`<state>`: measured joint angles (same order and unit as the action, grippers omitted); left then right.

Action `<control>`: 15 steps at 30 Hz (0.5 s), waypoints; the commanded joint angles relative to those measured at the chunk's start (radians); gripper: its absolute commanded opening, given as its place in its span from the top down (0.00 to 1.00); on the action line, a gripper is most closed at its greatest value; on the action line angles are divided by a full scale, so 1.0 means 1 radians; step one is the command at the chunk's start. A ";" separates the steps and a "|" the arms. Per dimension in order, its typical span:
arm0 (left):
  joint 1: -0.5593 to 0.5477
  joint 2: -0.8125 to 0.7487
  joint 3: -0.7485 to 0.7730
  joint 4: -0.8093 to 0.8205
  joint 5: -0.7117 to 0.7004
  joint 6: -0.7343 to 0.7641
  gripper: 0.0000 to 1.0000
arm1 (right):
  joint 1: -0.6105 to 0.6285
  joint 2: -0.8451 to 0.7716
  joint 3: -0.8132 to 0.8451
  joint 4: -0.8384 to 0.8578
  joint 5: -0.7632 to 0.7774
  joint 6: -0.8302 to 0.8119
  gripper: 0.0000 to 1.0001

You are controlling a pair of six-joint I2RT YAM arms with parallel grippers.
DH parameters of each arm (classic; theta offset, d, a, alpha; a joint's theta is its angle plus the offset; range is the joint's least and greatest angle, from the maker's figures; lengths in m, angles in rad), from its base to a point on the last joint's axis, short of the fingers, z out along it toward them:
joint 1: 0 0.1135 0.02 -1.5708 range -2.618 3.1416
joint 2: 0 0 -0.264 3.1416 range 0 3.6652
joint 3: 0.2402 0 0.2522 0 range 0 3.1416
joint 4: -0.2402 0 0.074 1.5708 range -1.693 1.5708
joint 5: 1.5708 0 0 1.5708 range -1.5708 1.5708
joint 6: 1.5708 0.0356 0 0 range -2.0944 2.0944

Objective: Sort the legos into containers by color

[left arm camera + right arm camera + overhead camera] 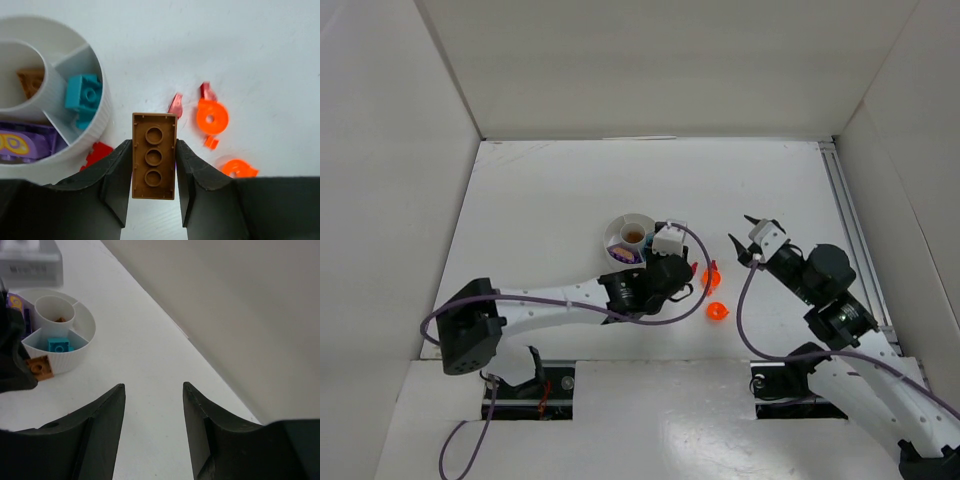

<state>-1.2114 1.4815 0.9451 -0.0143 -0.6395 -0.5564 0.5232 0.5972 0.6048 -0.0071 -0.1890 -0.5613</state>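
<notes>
My left gripper is shut on a brown lego, gripped by its long sides with its underside up, just right of the white dish. The dish holds a teal brick, a purple piece and a brown piece in the central cup. On the table lie a red brick, two orange round pieces, a small orange bit and two red slivers. My right gripper hangs open and empty to the right of the dish, and the held brown lego shows in its view.
White walls close in the table at the back and on both sides. A metal rail runs along the right edge. The left arm reaches across the front towards the dish. The orange pieces lie between the two grippers.
</notes>
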 commanded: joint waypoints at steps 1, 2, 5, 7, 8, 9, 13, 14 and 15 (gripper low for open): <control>-0.005 -0.085 0.003 0.134 -0.112 0.079 0.82 | -0.006 -0.023 0.021 -0.043 0.065 -0.002 0.45; -0.005 -0.099 -0.008 0.164 -0.150 0.088 0.80 | -0.006 -0.023 0.021 -0.053 0.074 -0.002 0.45; 0.045 -0.125 -0.031 0.281 -0.207 0.162 0.77 | -0.006 -0.023 0.021 -0.053 0.085 -0.002 0.45; 0.102 -0.125 -0.031 0.330 -0.207 0.191 0.77 | -0.006 -0.023 0.030 -0.062 0.094 -0.002 0.45; 0.121 -0.125 -0.031 0.347 -0.219 0.200 0.77 | -0.006 -0.023 0.039 -0.062 0.105 -0.002 0.45; 0.139 -0.125 -0.031 0.365 -0.219 0.200 0.77 | -0.006 -0.023 0.039 -0.073 0.105 -0.002 0.45; 0.208 -0.113 -0.042 0.479 -0.269 0.224 0.77 | -0.006 -0.023 0.059 -0.094 0.141 -0.011 0.45; 0.229 -0.113 -0.052 0.496 -0.269 0.224 0.77 | -0.006 -0.023 0.059 -0.094 0.152 -0.020 0.45; 0.230 -0.113 -0.064 0.510 -0.269 0.224 0.77 | -0.006 -0.014 0.070 -0.106 0.152 -0.020 0.45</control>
<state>-0.9985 1.3773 0.9066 0.3676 -0.8608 -0.3664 0.5232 0.5785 0.6159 -0.1040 -0.0769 -0.5701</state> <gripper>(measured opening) 0.323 0.548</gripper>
